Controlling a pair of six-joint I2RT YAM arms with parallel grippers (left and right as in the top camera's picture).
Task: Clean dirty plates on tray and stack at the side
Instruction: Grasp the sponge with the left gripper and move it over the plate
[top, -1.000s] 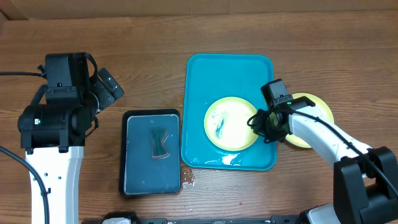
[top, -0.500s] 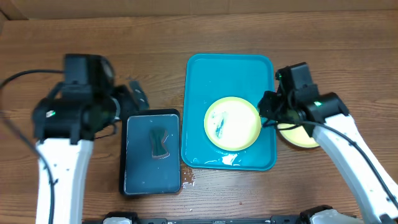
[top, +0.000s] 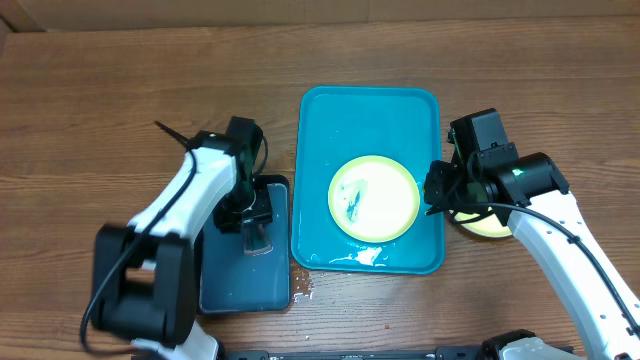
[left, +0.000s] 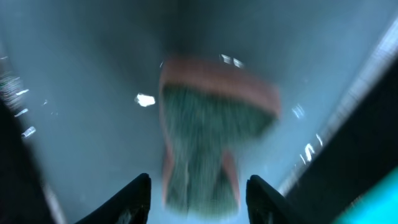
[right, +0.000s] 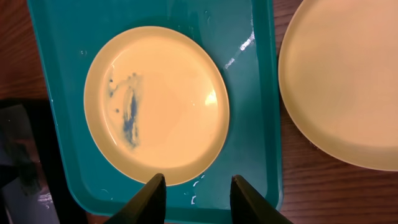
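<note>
One dirty plate (top: 373, 198), yellow-green with a blue smear (right: 127, 112), lies in the turquoise tray (top: 370, 115). Another plate (top: 492, 225) rests on the table right of the tray, mostly under my right arm; the right wrist view shows its face (right: 348, 81) without smears. My right gripper (top: 438, 192) hovers open over the tray's right rim (right: 264, 93), nothing between its fingers (right: 152, 199). My left gripper (top: 250, 218) is down in the dark basin, open, its fingertips (left: 134, 199) standing either side of a green sponge (left: 211, 143) with small gaps.
The dark rectangular basin (top: 215, 270) holds water and stands left of the tray. A small wet patch (top: 301, 287) lies on the wooden table between basin and tray. Water drops glisten on the tray's front edge (top: 365, 258).
My left arm swung in from the left and dropped into the basin over the sponge, its jaws narrowing. My right gripper rose beside the plate on the tray.
</note>
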